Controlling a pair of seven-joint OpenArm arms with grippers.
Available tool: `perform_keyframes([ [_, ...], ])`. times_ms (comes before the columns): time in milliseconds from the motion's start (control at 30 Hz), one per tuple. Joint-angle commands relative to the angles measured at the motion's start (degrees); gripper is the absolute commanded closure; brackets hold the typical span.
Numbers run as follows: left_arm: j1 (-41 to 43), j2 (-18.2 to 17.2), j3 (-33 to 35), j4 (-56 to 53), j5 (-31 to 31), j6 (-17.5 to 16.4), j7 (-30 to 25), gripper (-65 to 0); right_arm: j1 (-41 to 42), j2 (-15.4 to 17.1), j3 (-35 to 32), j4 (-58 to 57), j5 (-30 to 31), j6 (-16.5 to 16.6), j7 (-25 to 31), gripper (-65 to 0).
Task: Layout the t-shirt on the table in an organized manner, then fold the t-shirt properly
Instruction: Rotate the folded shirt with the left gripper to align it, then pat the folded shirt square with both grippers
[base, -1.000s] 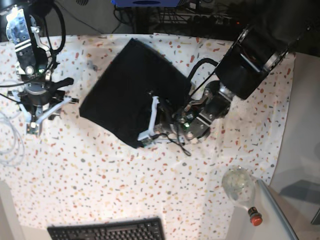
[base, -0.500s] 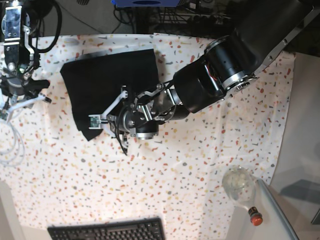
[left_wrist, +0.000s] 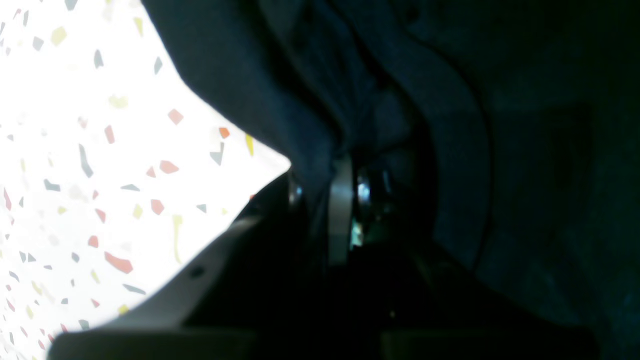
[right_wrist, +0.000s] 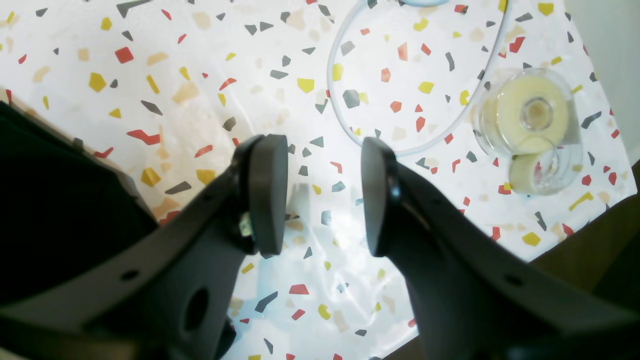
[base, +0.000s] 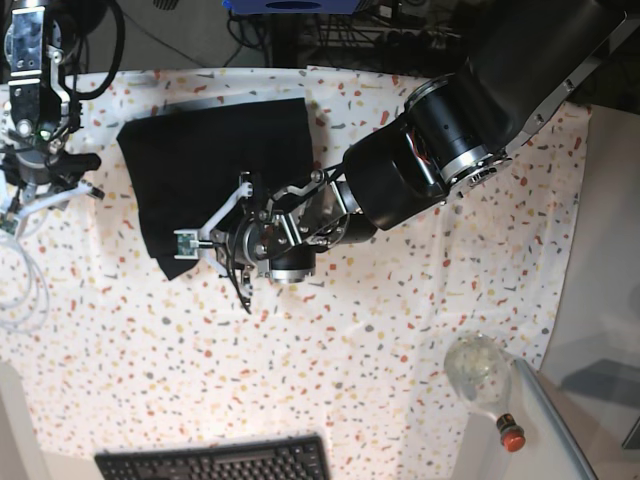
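Base view, read from its left edge: the right gripper (base: 45, 195) hung over the far left part of the table (base: 420, 330), just off the t-shirt's left edge. Its fingers (right_wrist: 267, 195) stood spread with only speckled cloth between them, holding nothing; a clear tape dispenser (right_wrist: 532, 130) and a loop of pale cable (right_wrist: 350, 125) lay nearby in the right wrist view. The t-shirt (base: 215, 165) lay as a compact dark rectangle toward the table's far left corner, fairly flat, its lower left corner drooping toward the near edge. Right of it, the left gripper (base: 215, 240) sat low at the shirt's near edge, its arm stretched in from the table's far right corner and the wrist bent down. In the left wrist view black fabric (left_wrist: 450, 125) bunched right at the jaws, which were pressed together on a fold of it. The step in hand looked like arranging the folded shirt by dragging that pinched edge. Next would probably call for letting go cleanly, or for the free gripper to take the opposite edge so the cloth stays square.
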Motion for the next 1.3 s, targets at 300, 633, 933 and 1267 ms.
perform_keyframes([
  [300, -3.4, 0.6, -0.3, 5.0, -0.2, 0.3, -0.5, -10.2, 0.5, 0.6, 0.2, 0.8, -0.6, -0.1, 1.2, -23.0],
  [633, -3.9, 0.5, -0.4, 10.8, -0.2, 0.3, 5.4, -36.2, 0.5, 0.6, 0.2, 0.8, -0.6, -0.1, 1.2, -23.0],
  [933, 4.5, -3.1, -29.4, 32.9, -0.2, -3.0, 16.5, -2.3, 0.5, -0.2, -2.8, 5.3, -0.5, 7.8, 1.2, 0.0],
  [1267, 37.6, -7.8, -47.5, 57.8, -0.1, -4.0, 11.7, 0.0, -2.9, -6.9, -4.8, 7.3, -0.6, 33.0, 1.5, 0.0],
])
